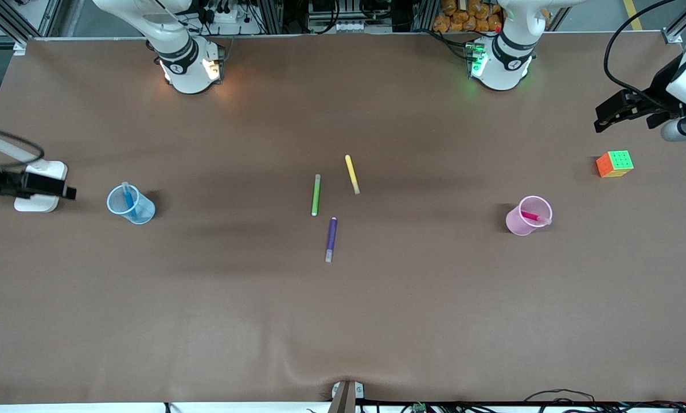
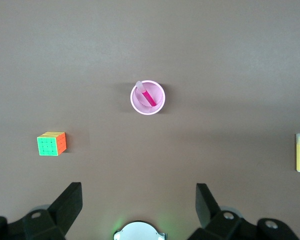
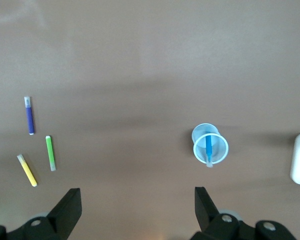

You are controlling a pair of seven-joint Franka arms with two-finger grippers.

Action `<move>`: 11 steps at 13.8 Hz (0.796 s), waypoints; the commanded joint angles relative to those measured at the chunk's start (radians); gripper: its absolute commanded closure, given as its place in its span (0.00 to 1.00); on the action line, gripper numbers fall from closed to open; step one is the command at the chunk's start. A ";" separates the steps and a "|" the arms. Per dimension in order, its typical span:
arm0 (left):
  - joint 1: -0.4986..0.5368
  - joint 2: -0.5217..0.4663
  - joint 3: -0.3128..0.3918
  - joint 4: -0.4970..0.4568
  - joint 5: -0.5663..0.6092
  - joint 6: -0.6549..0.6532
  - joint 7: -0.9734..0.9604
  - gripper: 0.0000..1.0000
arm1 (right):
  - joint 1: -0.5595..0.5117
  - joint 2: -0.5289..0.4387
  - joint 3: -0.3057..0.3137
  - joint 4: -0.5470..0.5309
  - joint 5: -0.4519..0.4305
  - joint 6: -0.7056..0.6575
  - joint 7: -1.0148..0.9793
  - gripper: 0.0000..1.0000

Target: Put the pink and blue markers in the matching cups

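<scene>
Standing inside matching cups: pink marker (image 1: 533, 217) in pink cup (image 1: 523, 223), blue marker (image 1: 128, 196) in blue cup (image 1: 133, 207). Hovering released, empty: left gripper (image 2: 139, 200), right gripper (image 3: 138, 204).

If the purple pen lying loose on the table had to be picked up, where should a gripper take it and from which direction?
Grip the purple pen at mid-barrel, coming straight down from above. It lies flat on the table with nothing touching it; the green pen sits apart, farther from the front camera. Fingers should close across its narrow width, probably not along its length.

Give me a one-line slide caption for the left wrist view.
Open left gripper above the table, pink marker standing in the pink cup.
</scene>
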 commanded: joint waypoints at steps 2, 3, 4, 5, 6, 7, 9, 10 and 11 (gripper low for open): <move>0.012 -0.042 -0.006 -0.040 0.022 0.000 -0.013 0.00 | 0.022 -0.130 -0.006 -0.087 -0.091 -0.048 -0.006 0.00; 0.014 -0.047 -0.006 -0.041 0.022 0.000 -0.013 0.00 | 0.022 -0.183 -0.006 -0.156 -0.112 -0.031 -0.006 0.00; 0.014 -0.048 -0.006 -0.047 0.022 0.000 -0.013 0.00 | 0.022 -0.244 -0.006 -0.237 -0.125 0.007 -0.010 0.00; 0.014 -0.052 -0.006 -0.047 0.022 0.000 -0.013 0.00 | 0.020 -0.313 -0.006 -0.336 -0.132 0.059 -0.011 0.00; 0.014 -0.052 -0.007 -0.049 0.022 0.000 -0.013 0.00 | 0.015 -0.381 -0.008 -0.428 -0.135 0.106 -0.013 0.00; 0.015 -0.055 -0.006 -0.055 0.022 0.003 -0.012 0.00 | 0.018 -0.432 -0.008 -0.496 -0.140 0.133 -0.013 0.00; 0.015 -0.056 -0.006 -0.060 0.022 0.009 -0.012 0.00 | 0.022 -0.474 -0.005 -0.556 -0.175 0.144 -0.014 0.00; 0.015 -0.055 -0.006 -0.058 0.022 0.011 -0.013 0.00 | 0.020 -0.474 -0.006 -0.561 -0.177 0.145 -0.016 0.00; 0.015 -0.049 -0.004 -0.049 0.021 0.012 -0.013 0.00 | 0.020 -0.475 -0.006 -0.566 -0.180 0.145 -0.016 0.00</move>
